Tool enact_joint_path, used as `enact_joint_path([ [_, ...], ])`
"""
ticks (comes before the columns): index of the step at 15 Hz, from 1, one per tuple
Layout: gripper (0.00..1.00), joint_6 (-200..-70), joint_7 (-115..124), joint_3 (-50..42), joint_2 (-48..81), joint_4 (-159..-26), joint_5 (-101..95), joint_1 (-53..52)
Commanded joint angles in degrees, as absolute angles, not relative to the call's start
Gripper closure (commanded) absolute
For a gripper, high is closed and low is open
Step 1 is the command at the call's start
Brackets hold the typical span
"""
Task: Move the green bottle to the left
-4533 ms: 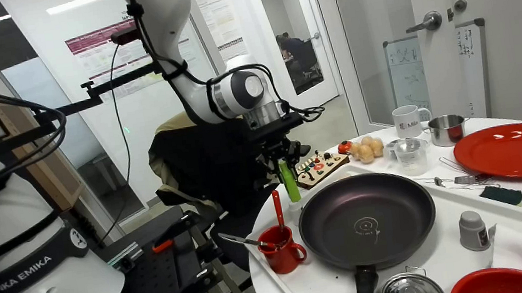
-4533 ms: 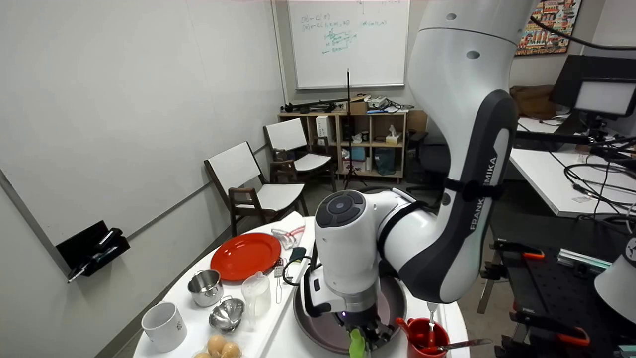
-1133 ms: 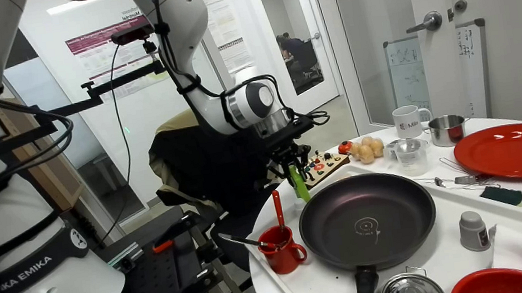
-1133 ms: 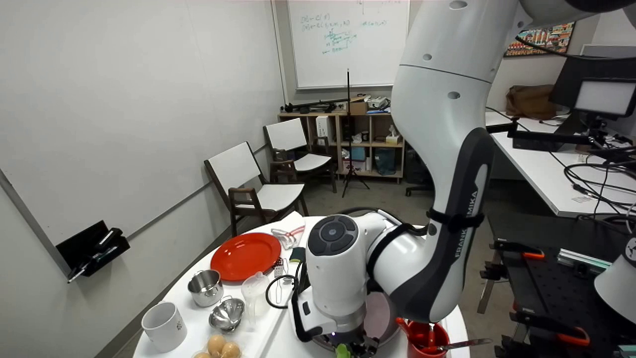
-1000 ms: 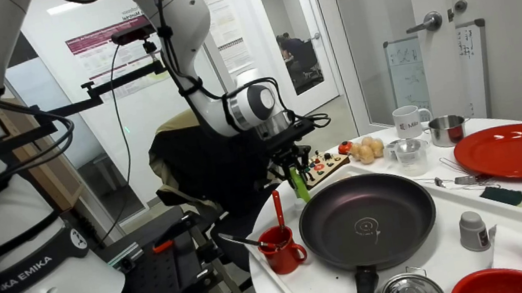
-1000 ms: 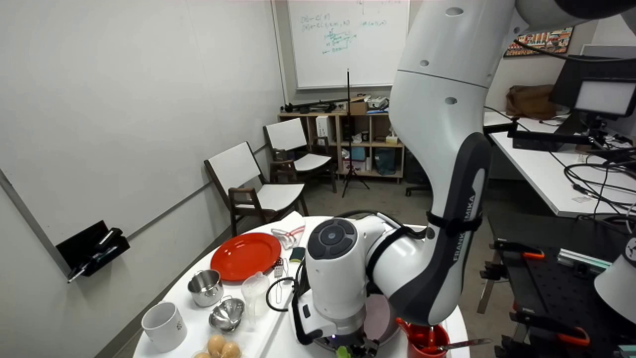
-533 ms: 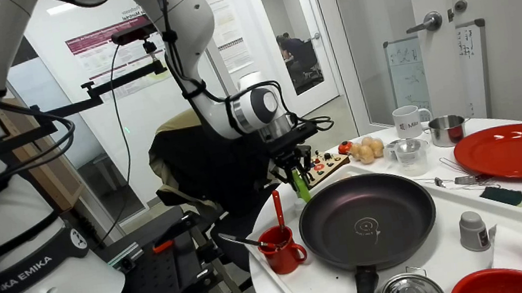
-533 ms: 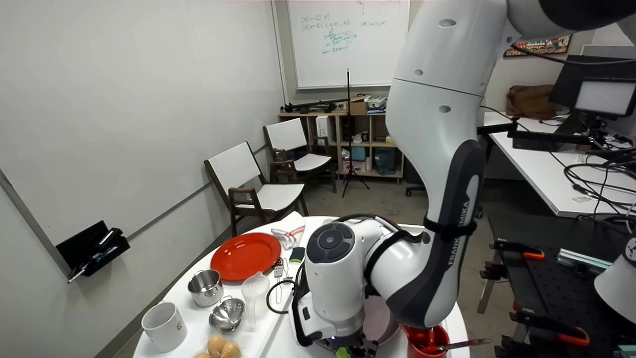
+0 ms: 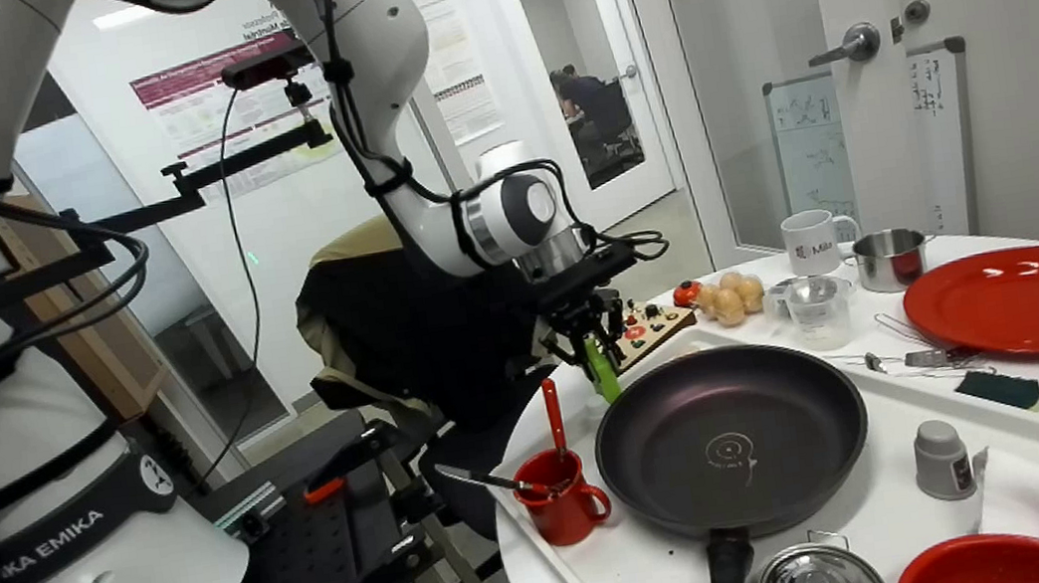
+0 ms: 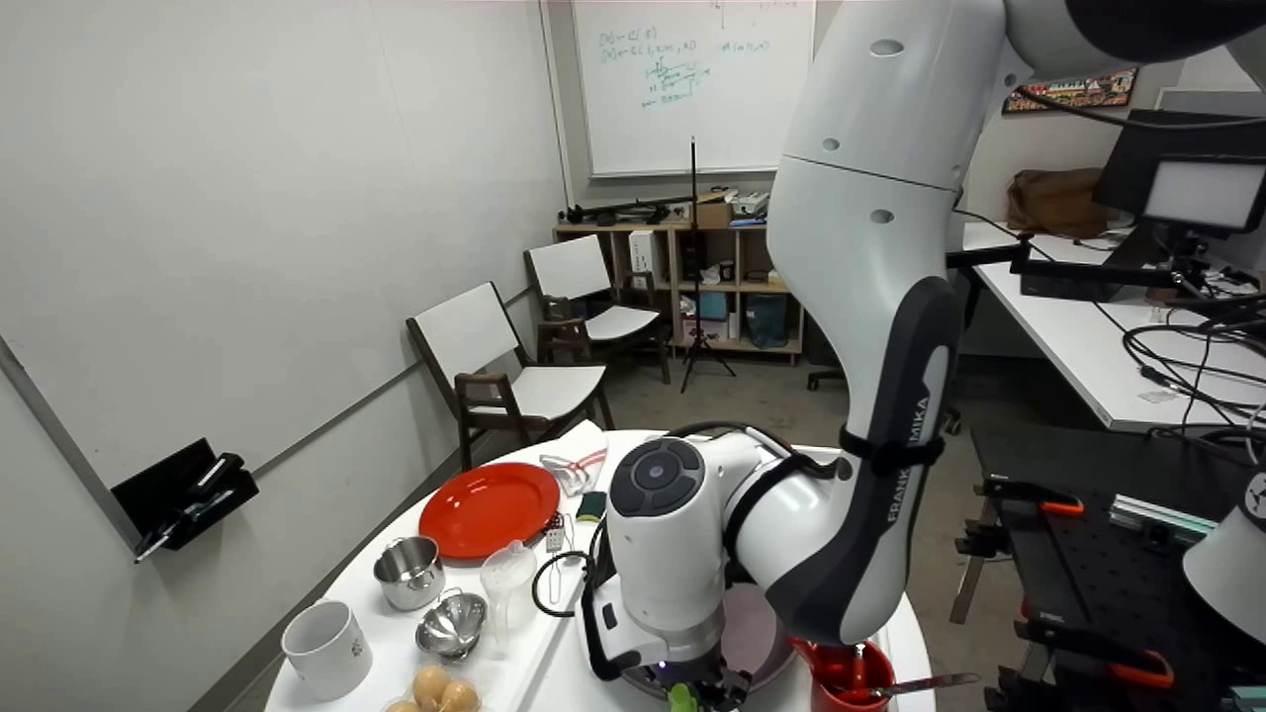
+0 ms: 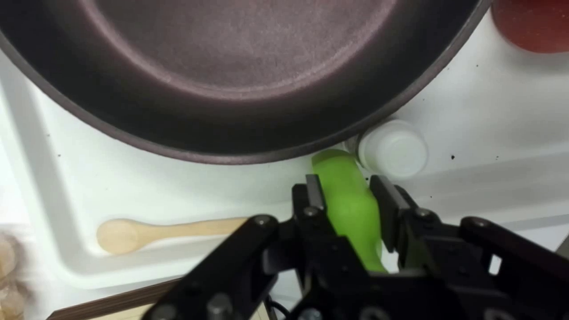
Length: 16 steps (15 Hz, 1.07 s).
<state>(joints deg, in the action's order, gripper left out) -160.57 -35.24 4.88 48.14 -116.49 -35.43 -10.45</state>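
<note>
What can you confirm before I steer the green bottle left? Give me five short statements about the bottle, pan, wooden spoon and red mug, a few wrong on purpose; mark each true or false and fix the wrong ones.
1. The gripper is closed on the green bottle. True.
2. The wooden spoon lies outside the pan. True.
3. The green bottle is inside the pan. False: it is just outside the pan.
4. The red mug has utensils sticking out of it. True.
5. The wooden spoon is in the red mug. False: it lies in the white tray.
</note>
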Motion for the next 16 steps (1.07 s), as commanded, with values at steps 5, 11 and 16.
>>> enact_joint_path([
  [5,0.92,-160.38,-35.48,4.54,48.73,-115.57,-36.65,-10.44],
  [11,0.38,-160.38,-35.32,4.28,48.72,-115.55,-36.75,-10.60],
  [16,0.00,-160.35,-35.20,4.18,48.64,-115.56,-36.70,-10.62],
])
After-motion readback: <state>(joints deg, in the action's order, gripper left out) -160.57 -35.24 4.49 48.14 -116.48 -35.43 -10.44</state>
